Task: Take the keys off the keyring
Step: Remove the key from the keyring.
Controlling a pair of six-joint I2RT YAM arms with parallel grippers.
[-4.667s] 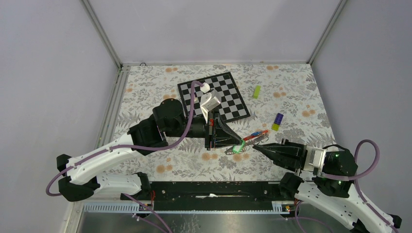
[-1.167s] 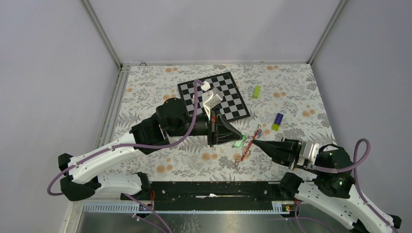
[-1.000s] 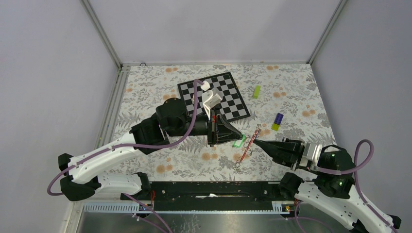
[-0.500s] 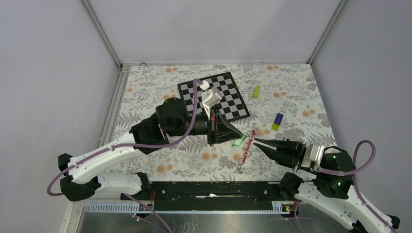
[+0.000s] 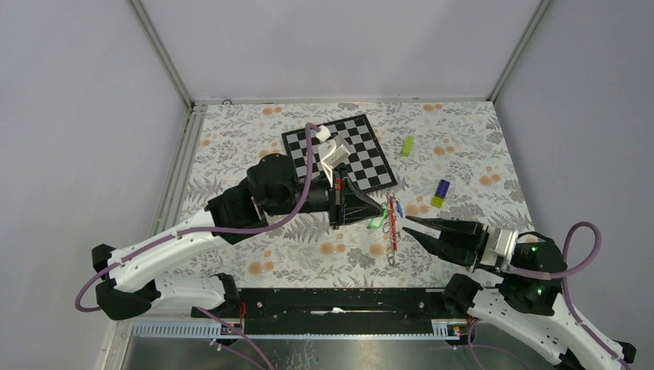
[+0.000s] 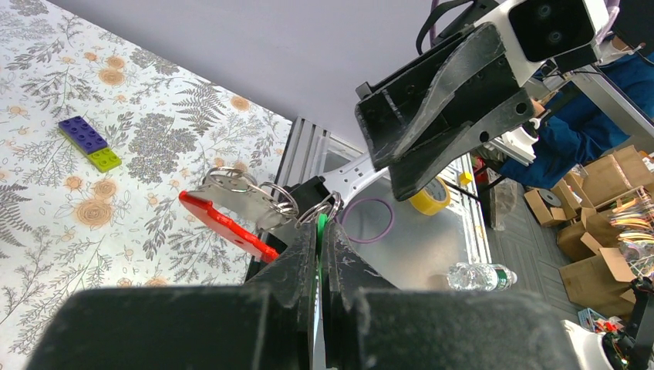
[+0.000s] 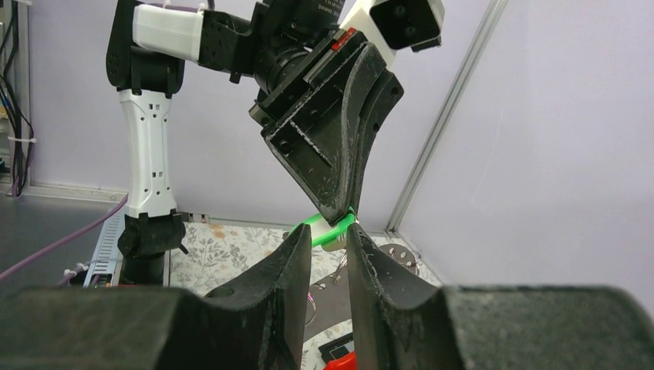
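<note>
Left gripper [image 5: 380, 216], clamped tight on the green key [image 7: 328, 229], with the keyring [image 6: 322, 206] and red strap [image 6: 227, 223] hanging from it over the floral table [image 5: 478, 154]; the right gripper [image 5: 409, 225], just beside, jaws partly apart, grips nothing.

The chessboard [image 5: 339, 153] lies on the surface [image 5: 478, 139], behind centre toward 12 o'clock. The slim block [image 5: 407, 145] lies off the board's 3 o'clock side, and the two-piece block [image 5: 441, 193] lies at its 4 o'clock. The keys [image 5: 378, 222] and keyring [image 5: 392, 227] are at the board's 5 o'clock, at the tip of the left hand [image 5: 380, 213], which reaches in from 9 o'clock. The right hand [image 5: 407, 225] is just beside them at 3 o'clock, apart.
</note>
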